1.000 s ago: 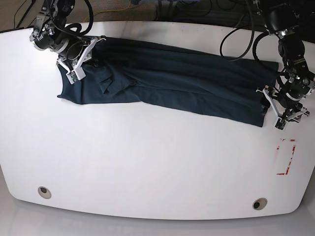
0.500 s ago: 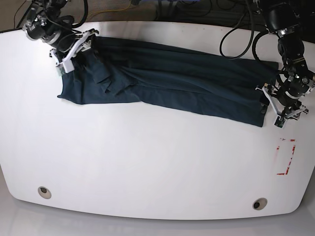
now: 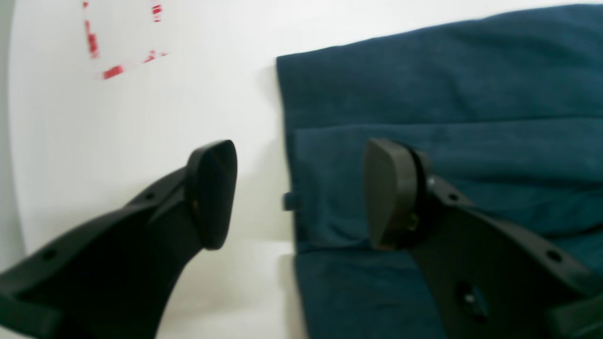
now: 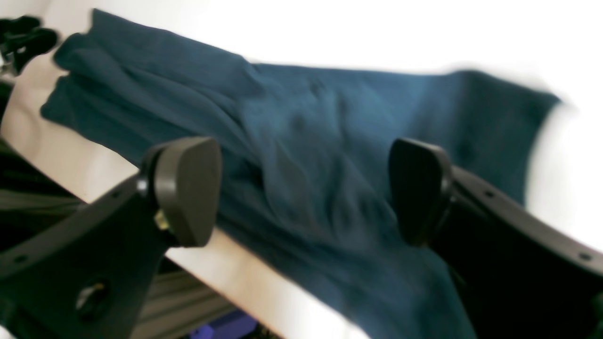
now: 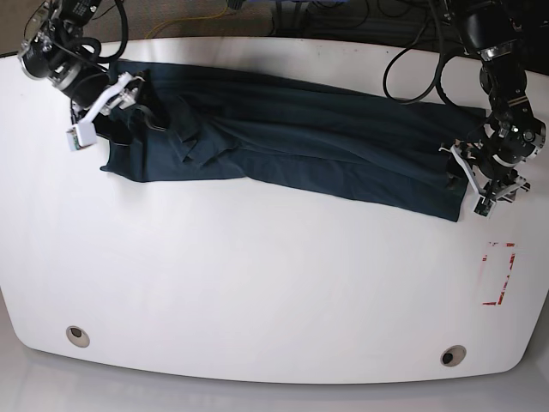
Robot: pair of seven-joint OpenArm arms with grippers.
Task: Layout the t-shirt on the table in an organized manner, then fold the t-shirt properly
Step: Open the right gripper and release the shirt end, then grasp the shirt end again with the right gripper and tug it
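Note:
The dark teal-navy t-shirt [image 5: 292, 137] lies as a long rumpled band across the far half of the white table [image 5: 257, 283]. My right gripper [image 5: 103, 112] hovers open just off the shirt's left end. In the right wrist view the right gripper [image 4: 304, 188] has only creased t-shirt [image 4: 306, 127] below it and holds nothing. At the shirt's right end my left gripper [image 5: 477, 184] is open. In the left wrist view the left gripper [image 3: 301, 195] straddles the t-shirt [image 3: 424, 70] edge, one finger over bare table [image 3: 141, 117], the other over cloth.
A red tape rectangle [image 5: 499, 273] marks the table near the right edge, also visible as the red tape [image 3: 118, 47] in the left wrist view. Two grommet holes [image 5: 77, 335] [image 5: 452, 355] sit near the front edge. Black cables [image 5: 412, 69] hang over the back edge.
My right gripper has opened, let go of the shirt's left end and drawn back toward the far left corner. The left gripper shifted slightly toward the back and stays open.

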